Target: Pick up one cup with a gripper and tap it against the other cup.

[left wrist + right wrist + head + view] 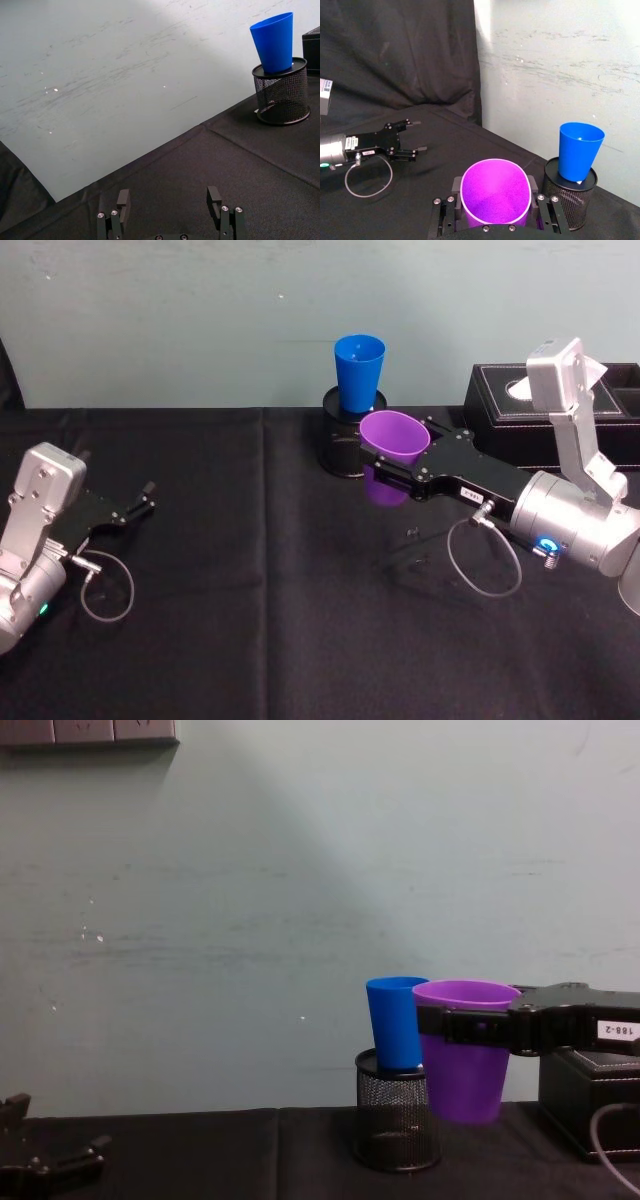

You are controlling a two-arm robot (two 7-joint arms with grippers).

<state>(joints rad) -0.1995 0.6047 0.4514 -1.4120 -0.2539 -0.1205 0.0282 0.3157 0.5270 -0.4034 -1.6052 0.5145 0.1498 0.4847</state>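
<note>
My right gripper [405,452] is shut on the purple cup [393,432] and holds it upright above the black cloth. Its fingers [456,184] press both sides of the purple cup [492,200] just below the rim. The blue cup [359,370] stands upright on an upturned black mesh pen holder [340,445] just behind the purple one. In the right wrist view a small gap separates the blue cup [577,150] from the held cup. From the chest, the purple cup [465,1070] hangs right beside the blue cup [395,1020]. My left gripper [145,498] rests open at the far left.
A black tissue box [560,400] sits at the back right, just behind my right arm. The black cloth [250,590] covers the table, and a pale wall stands close behind the pen holder [397,1125].
</note>
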